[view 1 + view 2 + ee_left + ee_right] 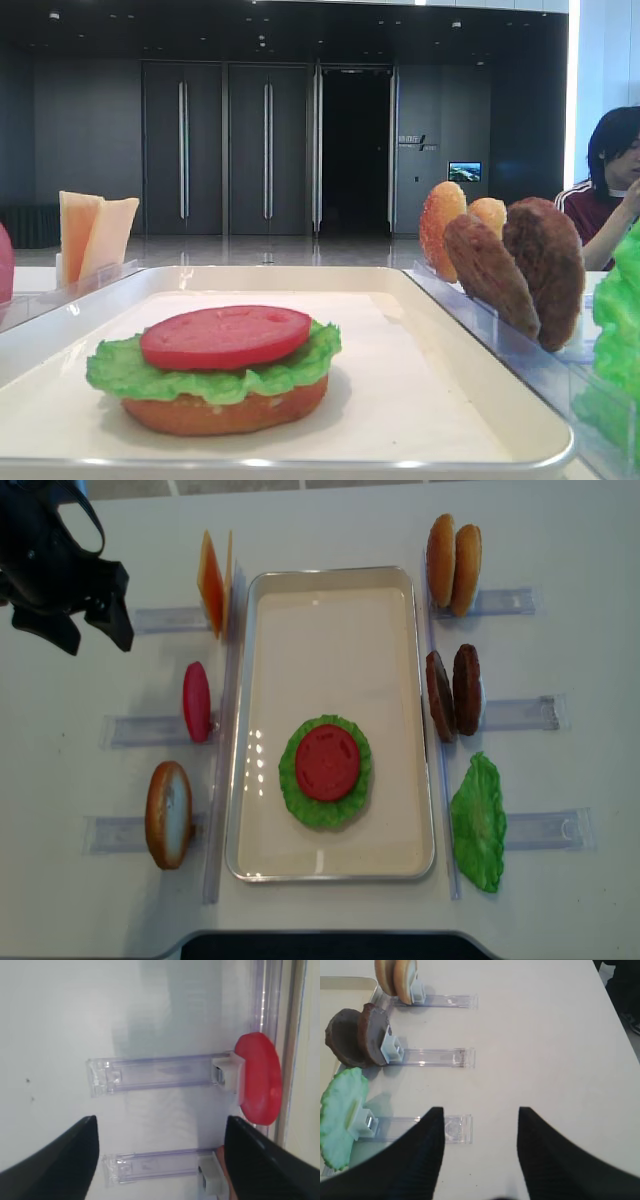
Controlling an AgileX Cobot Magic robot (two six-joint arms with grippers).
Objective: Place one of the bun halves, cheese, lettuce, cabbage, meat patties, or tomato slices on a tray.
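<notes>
Red tomato slice [197, 701] near the tray's left edge looks stiff, probably slick; pinch its rim with the wide, empty left claw [92, 625].

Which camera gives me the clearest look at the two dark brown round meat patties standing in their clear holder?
The right wrist view: the dark brown round meat patties sit close, unobstructed, both discs distinct. The low exterior view shows them side-on beyond the tray rim, overlapping. The overhead realsense view shows them small and edge-on. The left wrist view misses them.

Black left arm [55, 565] with bulky matte housing, looped black cable, black ribbed wedge-shaped fingers [417, 1160]
</notes>
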